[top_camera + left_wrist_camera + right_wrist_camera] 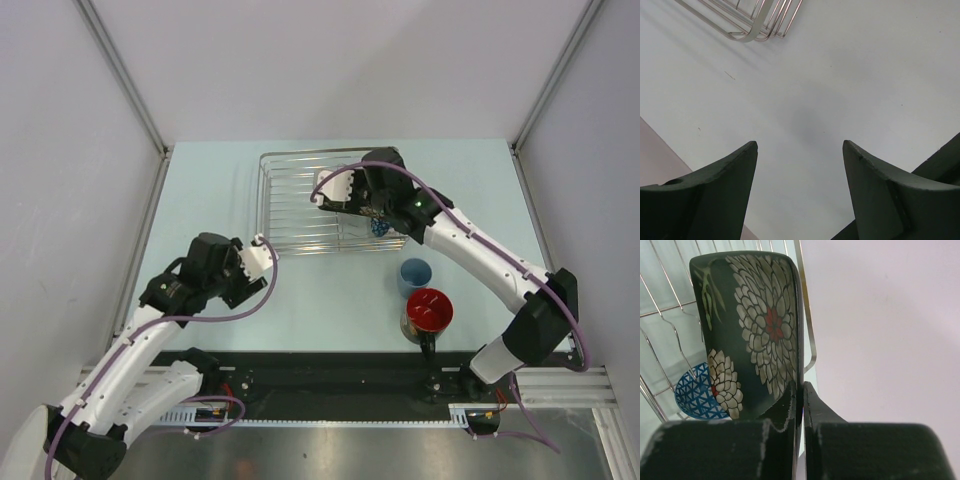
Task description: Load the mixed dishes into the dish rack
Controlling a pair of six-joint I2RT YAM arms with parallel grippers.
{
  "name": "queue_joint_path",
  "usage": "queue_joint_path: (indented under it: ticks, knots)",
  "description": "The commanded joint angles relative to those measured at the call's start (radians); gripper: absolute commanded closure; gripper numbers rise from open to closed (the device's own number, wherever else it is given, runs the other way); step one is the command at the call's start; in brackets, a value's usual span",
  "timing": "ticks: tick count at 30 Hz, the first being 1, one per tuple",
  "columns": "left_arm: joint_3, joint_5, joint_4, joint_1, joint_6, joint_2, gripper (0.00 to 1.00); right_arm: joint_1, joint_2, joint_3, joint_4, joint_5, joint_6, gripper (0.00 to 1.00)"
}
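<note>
The right gripper is pinching a dark rounded-square plate painted with white chrysanthemums with red centres. Its jaws are standing nearly together, clamping the plate's rim between them. The plate is standing on edge over the right part of the rectangular silver wire dish rack, which is sitting at the far middle of the pale blue desk. A small round dish with a blue-and-white lattice pattern is lying behind and below the plate, seemingly inside the rack's near right corner, though the wires are making that hard to confirm.

The left gripper is hovering above bare desk just off the rack's near left corner, its jaws spreading wide and gripping nothing.

A light blue handleless cup is standing upright on the desk just in front of the rack's right end. A dark mug with a red inside is standing just beside the cup, nearer the arms.
</note>
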Motion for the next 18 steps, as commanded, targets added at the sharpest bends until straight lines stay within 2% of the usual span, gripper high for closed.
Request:
queue_joint_path:
  ticks: [1,9,13,18]
  knots:
    - [-0.004,0.003,0.040,0.010,-0.023,0.002,0.25,-0.031,-0.083,0.008,0.094,-0.003,-0.093,1.00]
    - [-0.017,-0.003,0.045,0.012,-0.023,-0.004,0.26,-0.051,-0.081,0.005,0.127,-0.041,-0.082,1.00]
    - [-0.023,-0.006,0.046,0.010,-0.029,-0.008,0.26,-0.046,-0.077,0.007,0.210,-0.080,-0.156,1.00]
    - [-0.037,-0.007,0.053,0.012,-0.037,-0.008,0.26,-0.010,-0.051,0.039,0.235,-0.090,-0.197,1.00]
